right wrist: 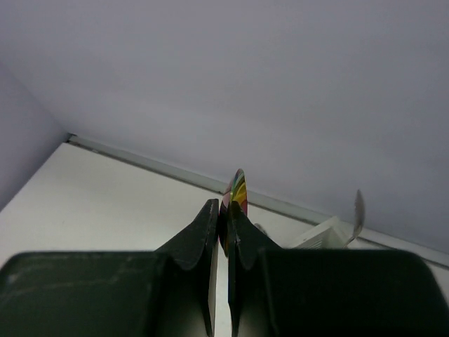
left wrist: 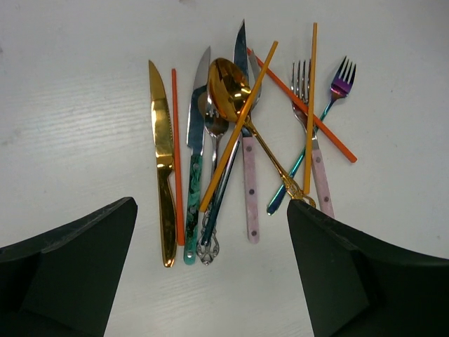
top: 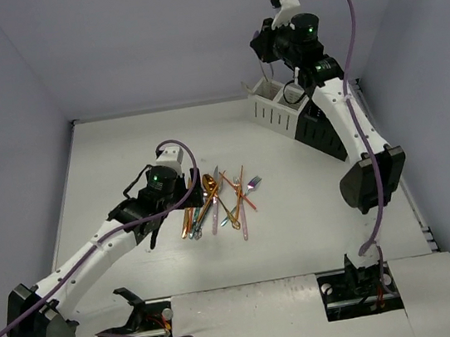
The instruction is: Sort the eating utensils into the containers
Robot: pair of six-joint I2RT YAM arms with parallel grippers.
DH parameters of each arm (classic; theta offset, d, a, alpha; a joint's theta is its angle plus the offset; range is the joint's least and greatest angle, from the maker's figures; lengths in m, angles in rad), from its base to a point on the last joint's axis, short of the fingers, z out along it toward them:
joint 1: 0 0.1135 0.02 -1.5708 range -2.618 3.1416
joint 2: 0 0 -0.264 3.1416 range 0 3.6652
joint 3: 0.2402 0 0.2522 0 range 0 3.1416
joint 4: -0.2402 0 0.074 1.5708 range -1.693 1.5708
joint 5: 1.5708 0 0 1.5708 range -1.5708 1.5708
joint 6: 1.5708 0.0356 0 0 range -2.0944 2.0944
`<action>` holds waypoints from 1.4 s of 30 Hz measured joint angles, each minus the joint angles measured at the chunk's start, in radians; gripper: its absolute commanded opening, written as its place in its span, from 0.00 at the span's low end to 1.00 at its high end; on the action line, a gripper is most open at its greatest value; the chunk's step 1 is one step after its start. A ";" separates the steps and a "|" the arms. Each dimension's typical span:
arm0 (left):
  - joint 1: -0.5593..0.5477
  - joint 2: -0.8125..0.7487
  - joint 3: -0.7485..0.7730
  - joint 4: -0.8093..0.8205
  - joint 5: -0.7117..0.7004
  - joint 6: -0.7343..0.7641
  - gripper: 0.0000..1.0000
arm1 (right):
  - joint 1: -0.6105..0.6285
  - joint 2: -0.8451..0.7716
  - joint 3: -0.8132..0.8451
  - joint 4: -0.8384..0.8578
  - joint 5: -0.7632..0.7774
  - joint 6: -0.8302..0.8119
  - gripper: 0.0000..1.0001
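Here, utensils (left wrist: pixel 231 140), right hand (right wrist: pixel 224 223) perhaps pinching spoon (right wrist: pixel 239 188)

Worktop (left wrist: pixel 70 105) pile: 3 knives (left wrist: pixel 161 140), 2 forks (left wrist: pixel 301 77), 2 spoons (left wrist: pixel 226 88) in plain sight, 4 orange sticks (left wrist: pixel 175 140). 1 iridescent utensil (right wrist: pixel 238 189) between right fingers (right wrist: pixel 203 239). 1 white caddy (top: pixel 271 112), 1 black caddy (top: pixel 321 134).

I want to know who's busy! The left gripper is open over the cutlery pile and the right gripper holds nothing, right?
Not quite: the right gripper is shut on a rainbow-coloured utensil, as the right wrist view shows.
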 measured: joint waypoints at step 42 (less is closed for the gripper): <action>0.013 0.124 0.034 -0.124 0.119 -0.141 0.78 | -0.074 -0.310 -0.575 0.154 0.068 -0.052 0.69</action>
